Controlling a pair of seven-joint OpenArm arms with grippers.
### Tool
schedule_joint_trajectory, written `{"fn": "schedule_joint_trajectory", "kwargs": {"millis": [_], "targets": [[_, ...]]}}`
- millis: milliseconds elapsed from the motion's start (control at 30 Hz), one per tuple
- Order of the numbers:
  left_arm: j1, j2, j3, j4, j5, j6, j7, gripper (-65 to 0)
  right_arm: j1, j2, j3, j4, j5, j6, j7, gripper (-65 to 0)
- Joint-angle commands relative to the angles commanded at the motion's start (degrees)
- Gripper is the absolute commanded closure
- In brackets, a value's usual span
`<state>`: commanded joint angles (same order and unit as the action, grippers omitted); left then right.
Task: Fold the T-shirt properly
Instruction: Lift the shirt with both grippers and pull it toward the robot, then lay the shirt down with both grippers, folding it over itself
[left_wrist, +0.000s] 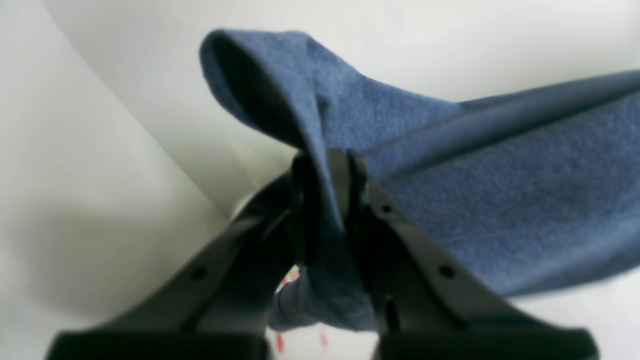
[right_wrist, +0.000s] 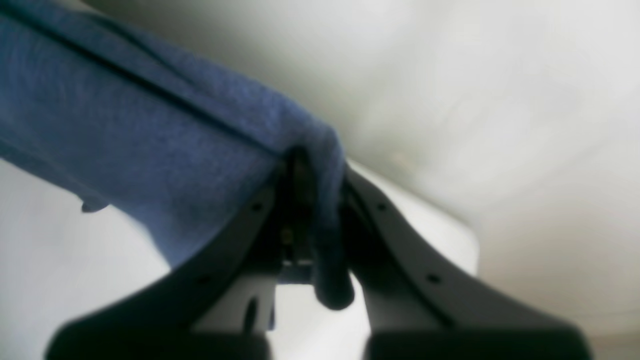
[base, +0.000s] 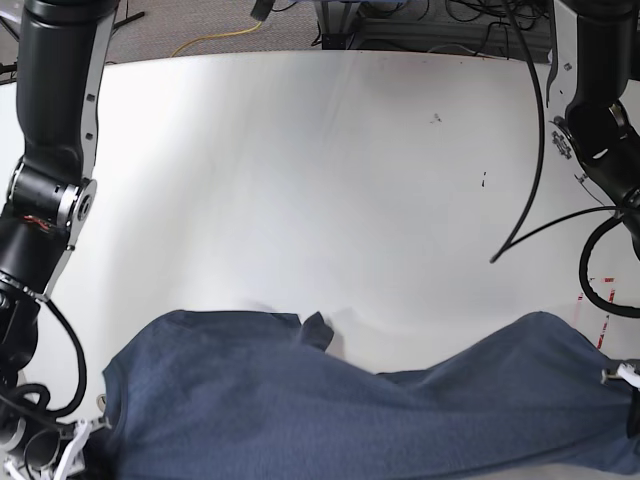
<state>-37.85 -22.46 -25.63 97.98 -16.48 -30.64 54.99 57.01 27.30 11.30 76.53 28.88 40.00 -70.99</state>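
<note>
The white table fills most of the base view, and its far part is bare except for a few small dark specks. The T-shirt is the next largest thing: it is stretched in a wide band along the near edge of the table, plain blue side up, with no lettering visible. One end is at the lower left of the base view and the other end at the lower right, and a small flap of cloth stands up near the middle of its upper edge. The two black arms come down at the left and right borders of the base view, with loose black cables hanging beside the one on the right. The left gripper is closed on a bunched fold of the shirt, which rises above its tips. The right gripper is also closed on the cloth, which drapes over its tips.
</note>
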Motion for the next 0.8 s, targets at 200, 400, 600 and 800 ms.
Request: {"fn": "schedule_joint_trajectory", "kwargs": {"millis": [200,400,600,800], "targets": [[9.93,1.32,-0.18,4.48,0.0,-3.16,0.0,0.0,-12.75,-0.35,5.8,0.0,3.6,0.0,0.0,0.0],[20.57,4.84,-5.54,7.74,0.0,-8.09,0.0,0.0,-26.37,0.18,10.55,0.0,19.25,0.0,-3.16,0.0],[29.45,6.95,-8.53,10.99,0.0,-9.36,0.0,0.0,-38.68,0.18,13.8,3.08,27.34,0.0,-4.75,0.0],[37.8,6.95,-9.14,12.92,0.0,-9.36,0.0,0.0,-48.97,0.18,13.98,9.76,30.68,0.0,-4.75,0.0]]}}
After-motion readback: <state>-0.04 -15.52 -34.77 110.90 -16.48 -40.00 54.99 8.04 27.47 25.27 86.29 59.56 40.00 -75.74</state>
